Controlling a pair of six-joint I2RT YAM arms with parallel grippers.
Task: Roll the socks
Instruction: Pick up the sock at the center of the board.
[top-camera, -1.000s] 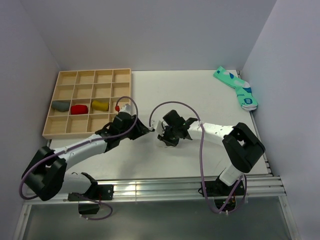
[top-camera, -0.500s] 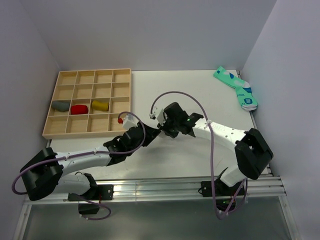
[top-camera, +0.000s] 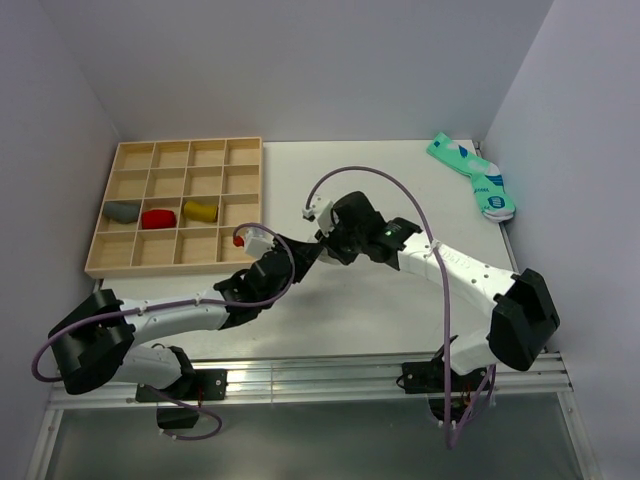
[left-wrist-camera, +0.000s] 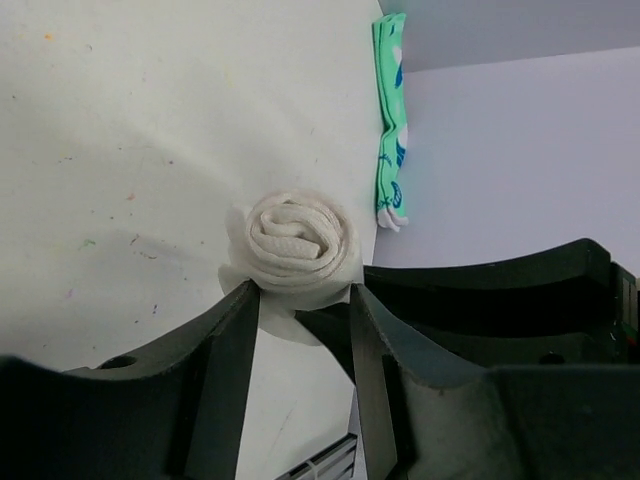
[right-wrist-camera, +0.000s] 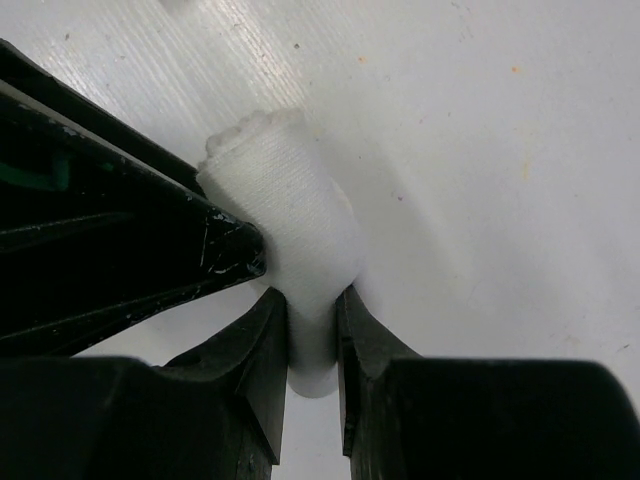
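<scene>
Where the two arms meet near the middle of the white table, the overhead view hides the sock beneath their black heads, and a purple cable loops over the spot. At 2 o'clock from there, well apart by the far right corner, lies a pair of teal patterned socks. At 10 o'clock sits a shallow wooden tray of sixteen compartments. Its third row from the far side holds a grey bundle, a red bundle and a mustard-yellow bundle, each in its own cell, side by side from the left wall. The wrist views show the rolled white fabric sock held above the table. The right gripper pinches one end of it between its fingers. The left gripper brackets the roll at 6 o'clock, its fingertips touching both sides and a loose flap lying between them; whether it squeezes cannot be told. The right gripper's body fills the left wrist view at 4 o'clock, cutting off the table there.
</scene>
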